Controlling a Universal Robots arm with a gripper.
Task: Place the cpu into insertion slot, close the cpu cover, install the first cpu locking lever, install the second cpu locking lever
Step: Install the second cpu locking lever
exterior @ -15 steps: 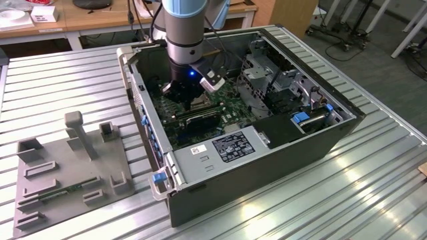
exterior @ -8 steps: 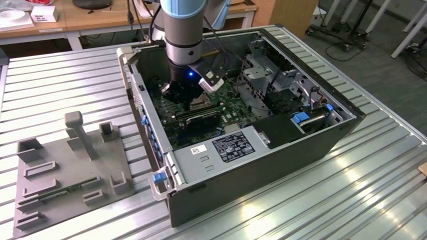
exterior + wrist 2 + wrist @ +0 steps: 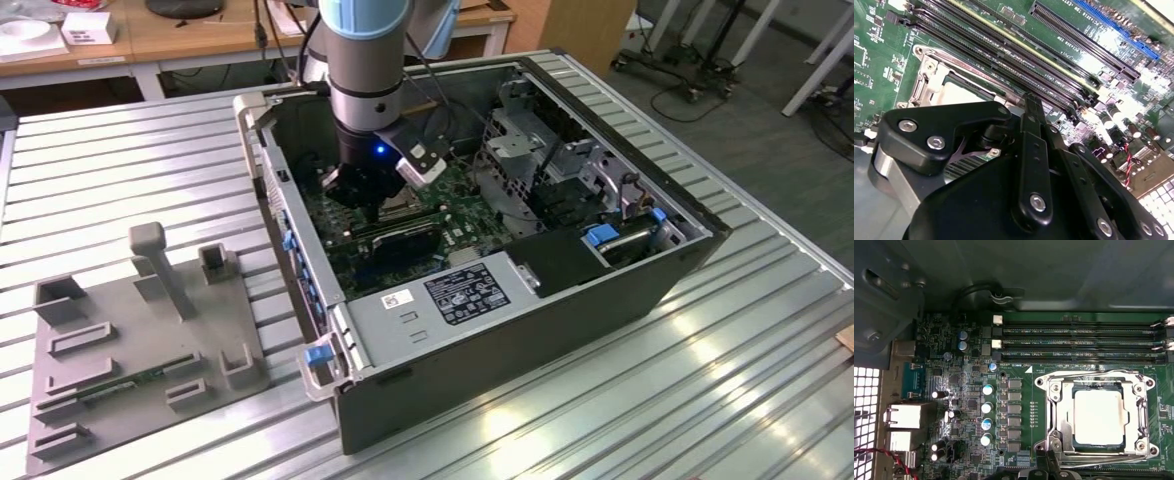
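The cpu (image 3: 1100,417), a pale square chip, lies flat in the motherboard socket. The cpu cover (image 3: 1060,410), a silvery frame, lies down around it. One wire locking lever (image 3: 1089,373) runs along the socket's side nearest the memory slots, and a second lever (image 3: 1094,454) along the opposite side. My gripper (image 3: 1046,465) hangs just beside that second lever, fingers together with nothing held. In the second wrist view the gripper (image 3: 1031,102) stands at the socket's edge, hiding part of the cpu (image 3: 956,92). In the exterior view the gripper (image 3: 380,200) reaches down into the open computer case (image 3: 534,330).
Memory slots (image 3: 1079,343) and capacitors (image 3: 987,407) surround the socket. A grey labelled metal box (image 3: 447,300) and drive cage (image 3: 561,170) crowd the case interior. A grey fixture plate (image 3: 127,340) with holders lies on the ribbed table at the exterior view's left.
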